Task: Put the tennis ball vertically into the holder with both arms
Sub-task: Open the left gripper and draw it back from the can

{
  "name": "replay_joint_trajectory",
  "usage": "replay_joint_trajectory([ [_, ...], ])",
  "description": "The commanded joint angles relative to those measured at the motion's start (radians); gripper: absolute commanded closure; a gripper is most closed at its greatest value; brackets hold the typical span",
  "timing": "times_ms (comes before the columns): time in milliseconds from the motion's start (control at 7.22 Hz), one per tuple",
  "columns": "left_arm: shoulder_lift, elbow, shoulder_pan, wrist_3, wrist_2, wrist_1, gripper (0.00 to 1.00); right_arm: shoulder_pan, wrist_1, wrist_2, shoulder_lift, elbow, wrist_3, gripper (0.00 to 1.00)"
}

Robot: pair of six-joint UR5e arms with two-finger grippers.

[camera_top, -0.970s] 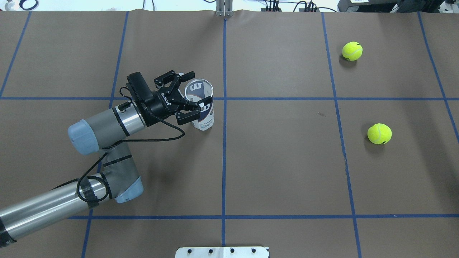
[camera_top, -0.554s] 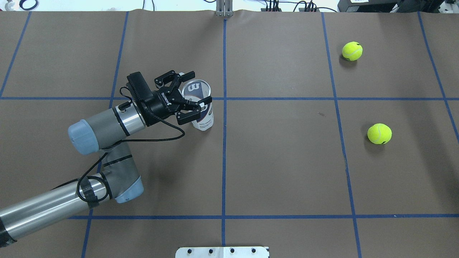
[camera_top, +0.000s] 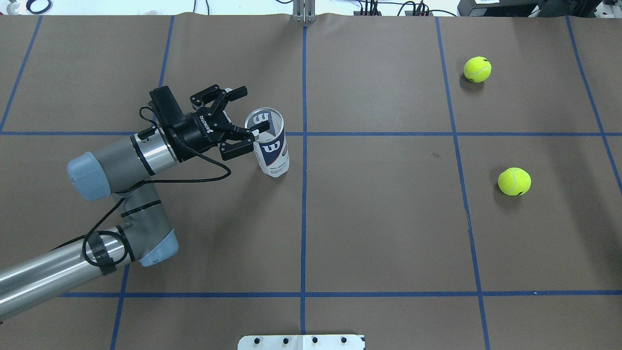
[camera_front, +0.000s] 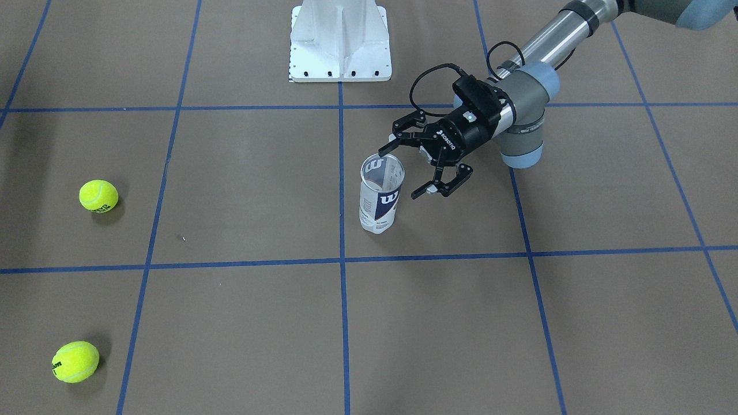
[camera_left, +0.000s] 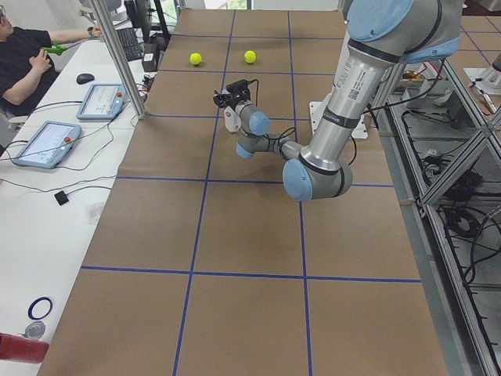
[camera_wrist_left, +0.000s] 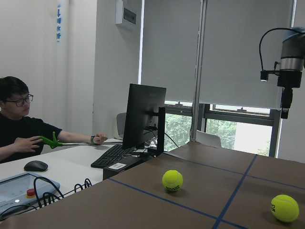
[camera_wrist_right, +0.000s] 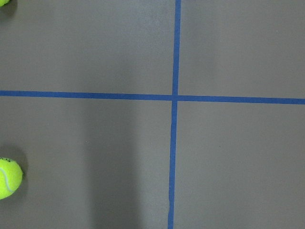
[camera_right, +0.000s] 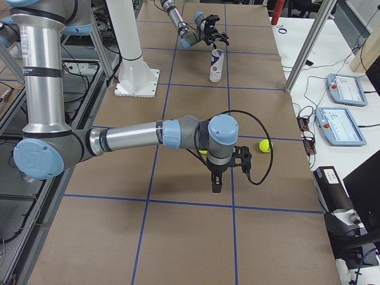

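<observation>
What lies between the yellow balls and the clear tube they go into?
Nothing visible: only table lies between the tennis balls and the holder. The left gripper is on its other side.

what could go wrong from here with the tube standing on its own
The holder stands upright, empty and ungripped, and the open left gripper has a fingertip close to its rim; a sideways move could tip it. The tennis balls lie loose, far across the table, so the right gripper could nudge one into rolling away.
</observation>
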Motion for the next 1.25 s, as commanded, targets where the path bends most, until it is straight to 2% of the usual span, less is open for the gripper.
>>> replay_joint_trajectory([
  [0,0.099,-0.124,-0.077,-0.008,-0.150,0.094,0.01,0.000,0.000,0.000,0.001,0.001,0.000,0.01],
  [139,0.117,-0.128,-0.077,-0.011,-0.167,0.094,0.01,0.000,0.000,0.000,0.001,0.001,0.000,0.01],
  [693,0.144,-0.115,-0.068,-0.017,-0.352,0.179,0.01,0.000,0.000,0.000,0.001,-0.001,0.000,0.01],
  [1108,0.125,-0.079,-0.062,-0.004,-0.408,0.183,0.01,0.000,0.000,0.000,0.003,-0.001,0.000,0.01],
])
